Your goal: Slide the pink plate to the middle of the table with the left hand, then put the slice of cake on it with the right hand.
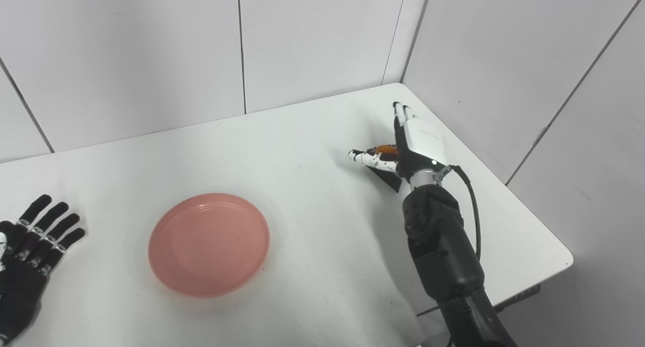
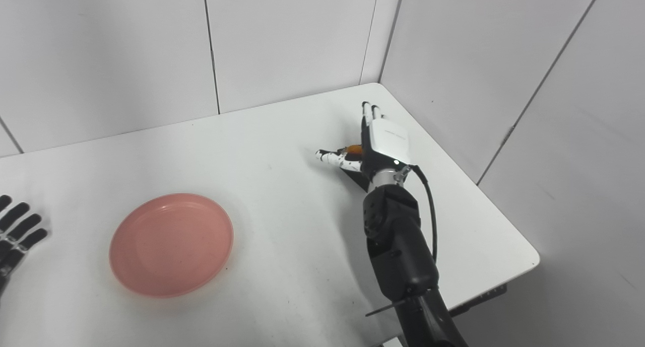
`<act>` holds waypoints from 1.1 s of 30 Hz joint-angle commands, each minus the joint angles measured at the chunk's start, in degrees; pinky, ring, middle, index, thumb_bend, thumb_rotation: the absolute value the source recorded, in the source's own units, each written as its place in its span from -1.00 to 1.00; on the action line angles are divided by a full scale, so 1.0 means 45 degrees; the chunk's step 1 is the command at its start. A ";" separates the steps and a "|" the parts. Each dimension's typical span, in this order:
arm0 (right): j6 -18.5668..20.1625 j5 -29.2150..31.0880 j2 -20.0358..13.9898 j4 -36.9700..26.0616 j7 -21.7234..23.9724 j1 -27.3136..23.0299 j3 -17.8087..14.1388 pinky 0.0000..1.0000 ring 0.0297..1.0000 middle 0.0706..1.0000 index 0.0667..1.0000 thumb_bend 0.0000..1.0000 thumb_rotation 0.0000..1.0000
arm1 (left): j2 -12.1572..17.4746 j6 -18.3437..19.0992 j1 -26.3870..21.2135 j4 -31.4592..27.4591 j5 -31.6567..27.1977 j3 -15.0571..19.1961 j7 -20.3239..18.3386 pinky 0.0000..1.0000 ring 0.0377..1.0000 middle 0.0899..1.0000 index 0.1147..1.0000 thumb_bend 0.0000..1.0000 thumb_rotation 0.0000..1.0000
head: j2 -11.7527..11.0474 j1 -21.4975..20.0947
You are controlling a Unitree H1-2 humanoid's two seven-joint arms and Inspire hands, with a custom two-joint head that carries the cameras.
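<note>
The right hand (image 1: 414, 144) is spread wide around the slice of cake (image 1: 386, 149) at the far right of the surface (image 1: 312, 135), fingers not yet closed. From here the thumb could nudge the cake away rather than pinch it — little of it shows. The pink plate (image 1: 208, 244) lies left of centre; the left hand (image 1: 31, 238) rests flat, fingers apart, empty. White wall panels enclose the corner.

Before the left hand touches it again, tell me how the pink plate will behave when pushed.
The plate looks like a shallow, rigid dish lying flat on the smooth white table, so it will probably slide easily rather than tip. Being round and empty, it seems light and may spin if pushed off-centre. Its raised rim should give the left hand an edge to push against.
</note>
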 commanded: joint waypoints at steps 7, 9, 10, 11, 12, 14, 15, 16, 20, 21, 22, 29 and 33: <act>0.0003 0.0046 -0.0180 0.0777 -0.0117 -0.0878 0.0543 0.57 0.88 1.00 1.00 1.00 0.45 | 0.0018 0.1100 0.0747 0.0423 0.0267 -0.0117 0.0468 0.64 0.70 0.72 0.68 -0.13 0.79 | 0.0004 0.0046; 0.0003 0.0049 -0.0160 0.1014 -0.0102 -0.0981 0.0575 0.56 0.88 1.00 1.00 1.00 0.44 | 0.0026 0.1089 0.0751 0.0419 0.0278 -0.0129 0.0459 0.64 0.70 0.73 0.68 -0.13 0.79 | 0.0004 0.0046; 0.0004 0.0056 -0.0159 0.1084 -0.0109 -0.1010 0.0585 0.56 0.88 1.00 1.00 1.00 0.44 | 0.0030 0.1085 0.0753 0.0418 0.0284 -0.0135 0.0456 0.64 0.70 0.73 0.68 -0.13 0.79 | 0.0004 0.0046; 0.0004 0.0055 -0.0179 0.1201 -0.0079 -0.1066 0.0598 0.55 0.88 1.00 1.00 1.00 0.44 | 0.0029 0.1087 0.0759 0.0412 0.0276 -0.0133 0.0457 0.64 0.70 0.73 0.68 -0.13 0.79 | 0.0004 0.0046; 0.0004 0.0055 -0.0194 0.1272 -0.0058 -0.1101 0.0605 0.56 0.89 1.00 1.00 1.00 0.42 | 0.0027 0.1088 0.0763 0.0408 0.0270 -0.0130 0.0459 0.64 0.70 0.73 0.69 -0.13 0.79 | 0.0004 0.0046; 0.0004 0.0024 -0.0227 0.1506 -0.0053 -0.1188 0.0585 0.56 0.89 1.00 1.00 1.00 0.42 | 0.0018 0.1089 0.0769 0.0389 0.0273 -0.0128 0.0477 0.64 0.70 0.73 0.69 -0.13 0.78 | 0.0004 0.0046; 0.0005 -0.0097 -0.0246 0.1579 -0.0016 -0.1217 0.0564 0.56 0.88 1.00 1.00 1.00 0.42 | 0.0020 0.1090 0.0764 0.0395 0.0268 -0.0132 0.0462 0.64 0.70 0.73 0.68 -0.13 0.78 | 0.0004 0.0046; 0.0005 -0.0187 -0.0258 0.1626 0.0012 -0.1237 0.0548 0.54 0.87 1.00 1.00 1.00 0.43 | 0.0022 0.1092 0.0761 0.0400 0.0263 -0.0136 0.0451 0.65 0.71 0.73 0.69 -0.13 0.78 | 0.0004 0.0046; 0.0003 -0.0433 -0.0260 0.1594 0.0115 -0.1229 0.0365 0.52 0.85 1.00 1.00 1.00 0.41 | 0.0022 0.1139 0.0793 0.0309 0.0284 -0.0139 0.0516 0.64 0.70 0.74 0.69 -0.13 0.78 | 0.0072 0.0112; 0.0002 -0.0511 -0.0262 0.1540 0.0189 -0.1224 0.0313 0.52 0.85 1.00 1.00 1.00 0.41 | 0.0018 0.1170 0.0812 0.0252 0.0278 -0.0136 0.0535 0.64 0.70 0.73 0.69 -0.13 0.78 | 0.0099 0.0143; 0.0002 -0.0585 -0.0262 0.1499 0.0247 -0.1222 0.0270 0.51 0.85 1.00 1.00 1.00 0.40 | 0.0016 0.1188 0.0824 0.0215 0.0269 -0.0136 0.0533 0.64 0.70 0.73 0.68 -0.14 0.79 | 0.0099 0.0143; 0.0004 -0.0862 -0.0146 0.0997 0.0546 -0.1158 -0.0083 0.50 0.87 1.00 1.00 0.99 0.27 | 0.0025 0.1220 0.0856 0.0107 0.0245 -0.0158 0.0536 0.66 0.71 0.74 0.69 -0.14 0.78 | 0.0165 0.0183; 0.0005 -0.0994 -0.0167 0.0641 0.0807 -0.1111 -0.0374 0.48 0.86 1.00 1.00 0.96 0.17 | 0.0019 0.1317 0.0878 0.0021 0.0249 -0.0152 0.0626 0.65 0.70 0.74 0.70 -0.14 0.79 | 0.0165 0.0183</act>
